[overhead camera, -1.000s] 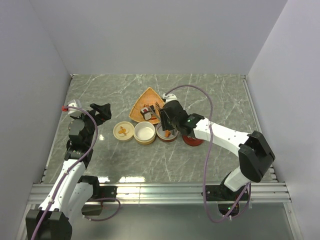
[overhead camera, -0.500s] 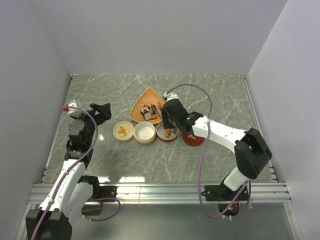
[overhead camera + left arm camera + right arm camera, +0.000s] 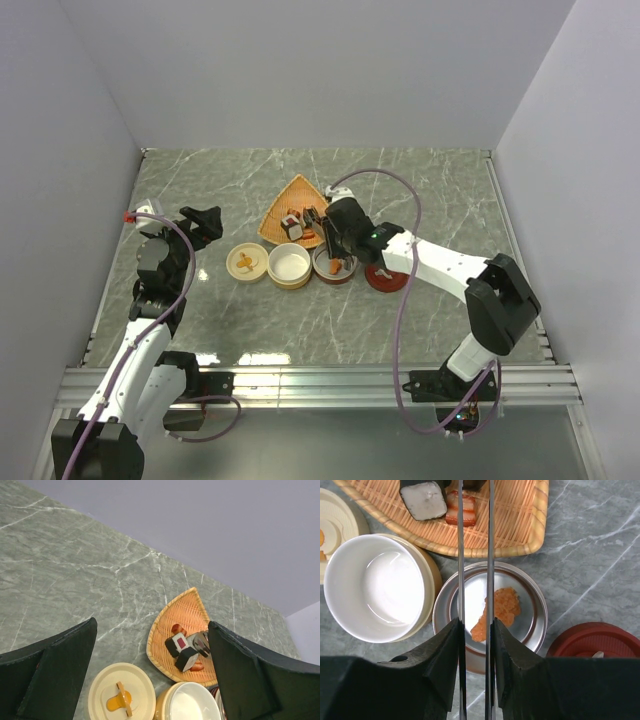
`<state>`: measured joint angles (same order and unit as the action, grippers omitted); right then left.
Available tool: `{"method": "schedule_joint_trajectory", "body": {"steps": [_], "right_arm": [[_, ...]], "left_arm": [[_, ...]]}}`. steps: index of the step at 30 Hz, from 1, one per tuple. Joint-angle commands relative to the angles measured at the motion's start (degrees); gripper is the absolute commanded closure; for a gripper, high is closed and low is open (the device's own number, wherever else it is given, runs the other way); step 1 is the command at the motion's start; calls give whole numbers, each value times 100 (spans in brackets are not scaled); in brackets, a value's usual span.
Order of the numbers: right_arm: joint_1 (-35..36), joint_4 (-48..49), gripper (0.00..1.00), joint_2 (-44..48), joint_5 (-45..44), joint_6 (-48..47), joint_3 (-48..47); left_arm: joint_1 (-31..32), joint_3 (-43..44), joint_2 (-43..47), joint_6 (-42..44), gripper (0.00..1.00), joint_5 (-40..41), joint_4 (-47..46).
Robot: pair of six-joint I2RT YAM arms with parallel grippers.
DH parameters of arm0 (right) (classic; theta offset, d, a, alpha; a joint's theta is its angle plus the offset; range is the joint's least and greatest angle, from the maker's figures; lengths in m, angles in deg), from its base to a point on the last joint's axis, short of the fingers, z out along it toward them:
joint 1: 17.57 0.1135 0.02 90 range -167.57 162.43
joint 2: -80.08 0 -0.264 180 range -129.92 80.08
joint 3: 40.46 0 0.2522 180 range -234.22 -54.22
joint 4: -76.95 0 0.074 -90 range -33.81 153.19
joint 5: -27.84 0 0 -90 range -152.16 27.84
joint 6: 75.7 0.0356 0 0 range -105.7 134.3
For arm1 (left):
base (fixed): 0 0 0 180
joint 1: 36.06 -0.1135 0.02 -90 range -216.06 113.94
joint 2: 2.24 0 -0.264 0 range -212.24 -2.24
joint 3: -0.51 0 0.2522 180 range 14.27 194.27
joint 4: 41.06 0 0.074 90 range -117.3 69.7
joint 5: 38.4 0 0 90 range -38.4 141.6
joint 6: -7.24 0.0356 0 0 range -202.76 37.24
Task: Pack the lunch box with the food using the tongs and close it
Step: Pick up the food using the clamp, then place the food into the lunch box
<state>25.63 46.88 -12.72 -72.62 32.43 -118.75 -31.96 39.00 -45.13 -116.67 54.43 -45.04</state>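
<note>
left gripper (image 3: 152, 623): fingers spread wide with nothing between them, above the table (image 3: 60, 570), well apart from the dishes.
right gripper (image 3: 475, 627): fingers pinched on the tongs (image 3: 490, 540), whose 2 arms run nearly parallel between them.
metal-lined bowl (image 3: 470, 590): under the tongs; 1 orange piece (image 3: 500, 611) lies in it, its left edge crossed by a tong arm.
white bowl (image 3: 380, 595): just beside that bowl.
red lid (image 3: 592, 640): cut off at the lower right edge.
cream lid (image 3: 121, 698): only a sliver in the right wrist view.
basket (image 3: 520, 515): farthest; 1 black-and-white roll (image 3: 423, 499) and 1 red piece (image 3: 460, 509) are cropped at the top.
tong tips: over the basket, but any catch cannot be told.
change: the right arm has reached slightly farther toward the basket; the left arm has stayed put.
</note>
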Motion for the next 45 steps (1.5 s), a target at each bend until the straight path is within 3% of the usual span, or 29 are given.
{"method": "schedule_joint_trajectory", "body": {"steps": [1, 14, 24, 27, 31, 36, 45], "right_arm": [[13, 23, 89, 551, -105, 6, -139], [1023, -425, 89, 2501, -378, 340, 696], [1621, -355, 89, 2943, -281, 788, 1373], [1657, -355, 85, 2899, -281, 797, 1365], [1674, -355, 68, 2715, -281, 745, 1268], [1674, -355, 57, 2556, -325, 665, 1119], [1674, -355, 51, 2573, -527, 639, 1075]], "left_arm": [[12, -3, 88, -45, 0, -55, -213], [12, -12, 97, -54, 1, -46, -213], [12, -3, 79, -63, 0, -72, -204], [12, -3, 97, -63, 0, -81, -204], [12, -12, 97, -63, 0, -81, -213], [12, -12, 88, -63, 1, -72, -221], [12, -12, 53, -72, 1, -98, -248]]}}
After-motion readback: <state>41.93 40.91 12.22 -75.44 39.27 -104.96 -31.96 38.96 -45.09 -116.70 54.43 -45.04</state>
